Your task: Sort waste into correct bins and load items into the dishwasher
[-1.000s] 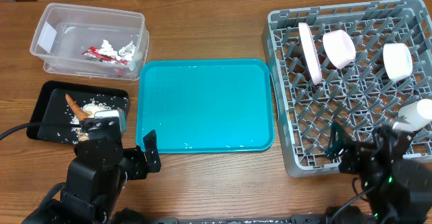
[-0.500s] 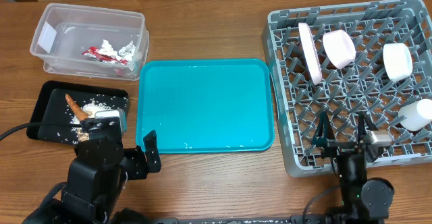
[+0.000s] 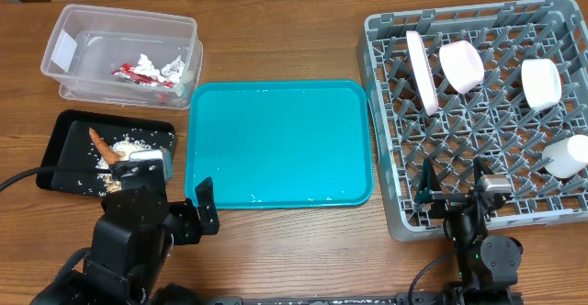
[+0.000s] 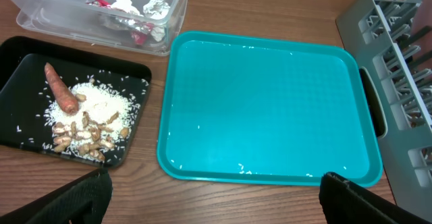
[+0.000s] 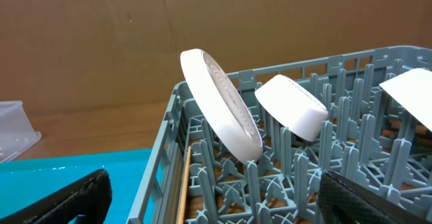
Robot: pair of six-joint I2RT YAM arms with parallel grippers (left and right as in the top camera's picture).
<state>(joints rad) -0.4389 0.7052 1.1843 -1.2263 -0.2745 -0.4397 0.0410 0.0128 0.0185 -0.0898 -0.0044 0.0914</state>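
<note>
At 7 o'clock, on the near edge of the surface: left pincer point(image 4: 214, 183), jaws spread wide, gripping nothing, aimed toward 12. At 5 o'clock: right pincer point(image 3: 455, 190), likewise wide open and empty, poised at the near left corner of the dishwasher rack point(image 3: 386, 149). Probably parked low and back to leave the work area free, with nothing left to carry.

Just beyond the left pincer, at 8 o'clock: black tray point(image 3: 64, 144) with the carrot piece point(image 4: 61, 97) and beige food scraps point(image 4: 88, 126) among white grains. Food waste, kept together in the shallow bin. At centre: teal serving tray point(image 3: 276, 144), bare save for a few stray grains.

From 2 to 4 o'clock, inside the rack: chopsticks point(image 5: 183, 183), only partly visible, laid flat along the left wall, likely too thin for the pegs. Cup point(image 3: 570, 155) leaning at the right edge. Farther back, plate point(image 3: 421, 71) stood on edge between pegs; pinkish bowl point(image 3: 461, 66) and white bowl point(image 3: 541, 82) tipped against pegs, presumably for draining.

Farthest, at 10 o'clock: clear tub point(image 3: 64, 29) holding the red-and-silver wrapper point(image 3: 129, 73) and crumpled foil point(image 3: 170, 66). Dry packaging, set apart from the food. Looks all but finished.
</note>
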